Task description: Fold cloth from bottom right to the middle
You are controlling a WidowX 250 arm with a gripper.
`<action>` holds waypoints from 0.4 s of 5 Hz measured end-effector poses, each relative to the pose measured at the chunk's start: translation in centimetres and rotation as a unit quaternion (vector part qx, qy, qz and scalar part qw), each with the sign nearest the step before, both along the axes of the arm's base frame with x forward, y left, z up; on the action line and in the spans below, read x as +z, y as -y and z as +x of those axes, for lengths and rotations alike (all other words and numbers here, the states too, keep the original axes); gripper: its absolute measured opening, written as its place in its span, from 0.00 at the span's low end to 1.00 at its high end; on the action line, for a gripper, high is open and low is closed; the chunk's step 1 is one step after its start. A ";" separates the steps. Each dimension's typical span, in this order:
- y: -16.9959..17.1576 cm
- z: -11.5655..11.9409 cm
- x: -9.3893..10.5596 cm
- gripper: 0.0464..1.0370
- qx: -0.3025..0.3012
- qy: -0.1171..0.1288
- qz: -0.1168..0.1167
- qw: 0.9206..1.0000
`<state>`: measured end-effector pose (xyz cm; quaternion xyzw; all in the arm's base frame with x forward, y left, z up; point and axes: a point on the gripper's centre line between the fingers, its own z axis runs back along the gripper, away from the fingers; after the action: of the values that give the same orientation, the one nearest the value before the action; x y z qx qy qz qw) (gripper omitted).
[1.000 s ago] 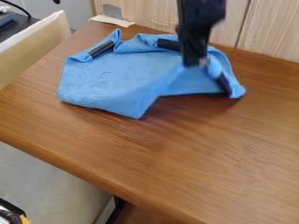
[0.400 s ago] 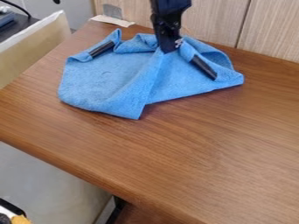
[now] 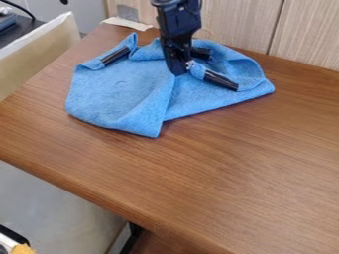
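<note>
The arm (image 3: 179, 22) is black throughout, with a faint bluish sheen on its faces. A rounded joint (image 3: 169, 2) bearing small light specks sits above a long, blocky, straight-edged section, narrowing towards the black pincer (image 3: 179, 72). Small whitish marks (image 3: 189, 64) are noted beside the pincer's lower end.

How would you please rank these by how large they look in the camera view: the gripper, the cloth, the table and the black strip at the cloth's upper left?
Table
Cloth
Gripper
Black strip
</note>
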<state>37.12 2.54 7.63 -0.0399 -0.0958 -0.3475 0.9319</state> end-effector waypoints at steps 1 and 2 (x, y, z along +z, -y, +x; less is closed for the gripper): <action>-0.2 0.3 -1.2 0.03 -0.009 -0.001 -0.005 1.000; -0.3 0.2 -1.3 0.18 -0.021 -0.004 -0.007 1.000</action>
<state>37.28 2.87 6.30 -0.0503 -0.0935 -0.3666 0.9243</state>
